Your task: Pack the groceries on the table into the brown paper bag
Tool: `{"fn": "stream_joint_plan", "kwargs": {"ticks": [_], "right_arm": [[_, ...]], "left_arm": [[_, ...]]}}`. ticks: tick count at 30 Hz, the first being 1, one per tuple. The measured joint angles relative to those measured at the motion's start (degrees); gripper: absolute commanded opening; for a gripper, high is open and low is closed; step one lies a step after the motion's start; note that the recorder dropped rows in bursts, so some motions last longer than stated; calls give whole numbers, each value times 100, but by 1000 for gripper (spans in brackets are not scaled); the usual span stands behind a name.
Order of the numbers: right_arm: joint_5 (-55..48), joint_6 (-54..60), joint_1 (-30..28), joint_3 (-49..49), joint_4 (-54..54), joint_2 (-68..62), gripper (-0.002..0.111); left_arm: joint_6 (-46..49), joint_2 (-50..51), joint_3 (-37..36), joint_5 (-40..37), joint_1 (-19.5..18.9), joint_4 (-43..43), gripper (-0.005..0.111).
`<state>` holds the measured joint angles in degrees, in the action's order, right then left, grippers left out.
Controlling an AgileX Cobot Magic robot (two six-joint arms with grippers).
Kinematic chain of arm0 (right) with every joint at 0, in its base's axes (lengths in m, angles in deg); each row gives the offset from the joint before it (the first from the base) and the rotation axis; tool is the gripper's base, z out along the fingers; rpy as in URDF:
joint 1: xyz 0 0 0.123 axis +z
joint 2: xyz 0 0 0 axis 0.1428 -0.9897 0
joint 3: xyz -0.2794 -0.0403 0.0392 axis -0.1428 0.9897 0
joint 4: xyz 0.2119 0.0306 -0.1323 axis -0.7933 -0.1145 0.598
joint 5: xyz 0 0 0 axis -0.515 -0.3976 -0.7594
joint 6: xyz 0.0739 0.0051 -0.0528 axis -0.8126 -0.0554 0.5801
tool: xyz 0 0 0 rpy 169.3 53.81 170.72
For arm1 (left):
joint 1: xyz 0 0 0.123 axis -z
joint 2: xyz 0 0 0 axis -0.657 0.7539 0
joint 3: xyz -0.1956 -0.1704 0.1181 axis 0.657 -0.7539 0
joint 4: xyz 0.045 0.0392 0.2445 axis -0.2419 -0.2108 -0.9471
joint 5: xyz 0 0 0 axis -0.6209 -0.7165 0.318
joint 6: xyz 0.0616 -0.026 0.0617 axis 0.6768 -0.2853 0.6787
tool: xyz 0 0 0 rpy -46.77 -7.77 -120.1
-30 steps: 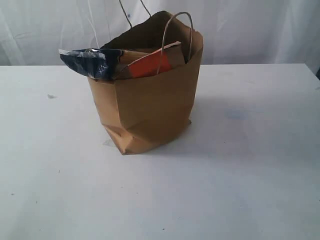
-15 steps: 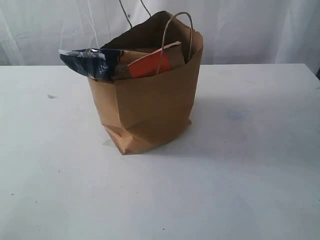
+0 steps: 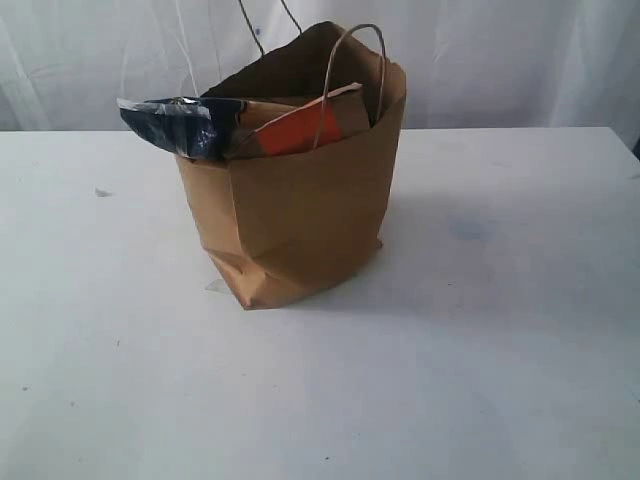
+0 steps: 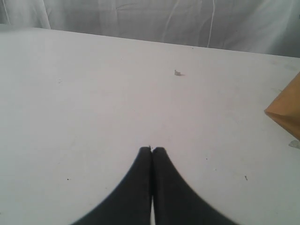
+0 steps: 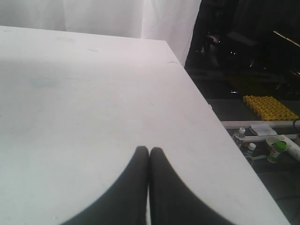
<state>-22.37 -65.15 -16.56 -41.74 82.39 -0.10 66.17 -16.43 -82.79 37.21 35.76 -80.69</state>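
The brown paper bag [image 3: 300, 210] stands upright on the white table [image 3: 500, 350], left of centre in the exterior view. A long dark pasta packet [image 3: 180, 122] sticks out over its left rim. Beside it inside the bag shows the brown pouch with orange label [image 3: 300, 127]. Other groceries are hidden. One corner of the bag [image 4: 287, 112] shows in the left wrist view. My left gripper [image 4: 152, 149] is shut and empty over bare table. My right gripper [image 5: 149, 149] is also shut and empty, near the table's side edge. Neither arm appears in the exterior view.
A small white crumb [image 4: 177, 72] lies on the table, also seen as a speck [image 3: 100, 192] left of the bag. White curtain hangs behind the table. Past the table's edge [image 5: 220, 136] lies a dark area with a yellow crate [image 5: 269, 107] and small bottles [image 5: 276, 151].
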Motion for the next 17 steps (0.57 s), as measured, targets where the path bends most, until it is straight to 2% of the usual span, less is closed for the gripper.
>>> {"fn": "stream_joint_plan", "kwargs": {"ticks": [8, 13, 17], "right_arm": [[0, 0, 0, 0, 0, 0, 0], [0, 0, 0, 0, 0, 0, 0], [0, 0, 0, 0, 0, 0, 0]], "left_arm": [[0, 0, 0, -31, 0, 0, 0], [0, 0, 0, -728, 0, 0, 0], [0, 0, 0, -884, 0, -11, 0]]}}
